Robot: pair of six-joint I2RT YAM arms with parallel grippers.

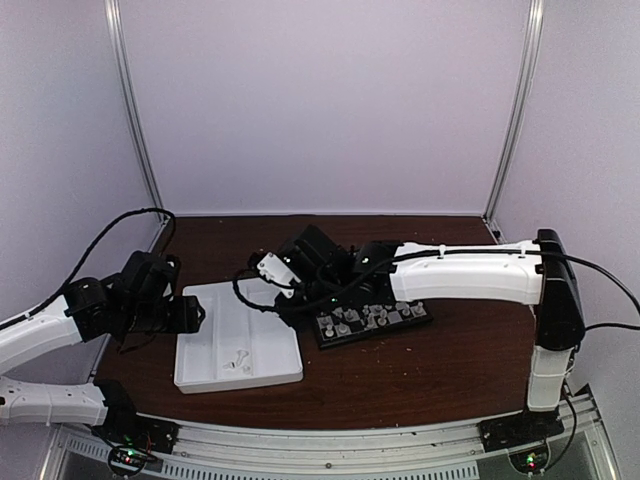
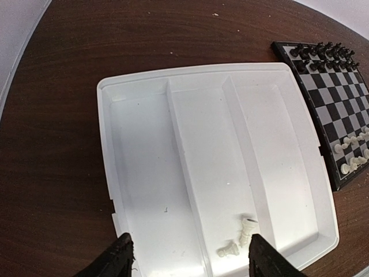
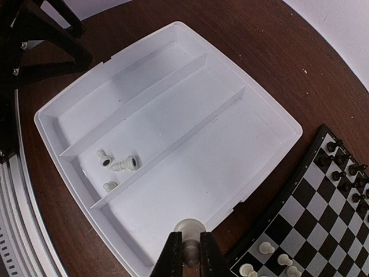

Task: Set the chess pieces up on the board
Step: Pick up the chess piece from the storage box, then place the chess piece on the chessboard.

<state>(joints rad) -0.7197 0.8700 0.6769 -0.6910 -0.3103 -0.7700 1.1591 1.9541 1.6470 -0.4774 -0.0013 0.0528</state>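
Chess piece (image 3: 189, 226) pinched in your right gripper (image 3: 189, 241), above tray (image 3: 196, 173) rim, board (image 3: 323, 202) edge just beside; left gripper (image 2: 188, 251) gapes.

A dark reddish-brown wood-grain table (image 2: 52, 144) bears a plain white tray (image 2: 144, 173), white chess pieces (image 2: 245, 234) at its 6 o'clock end, and a black-rimmed board (image 2: 340, 109) chequered black and pale grey, black chessmen (image 2: 323, 55) at 12 o'clock.

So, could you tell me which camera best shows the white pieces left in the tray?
The right wrist view: three white pieces show distinctly, unobstructed, in the tray's middle compartment. The left wrist view crowds them at its bottom edge; the top view shows only specks.
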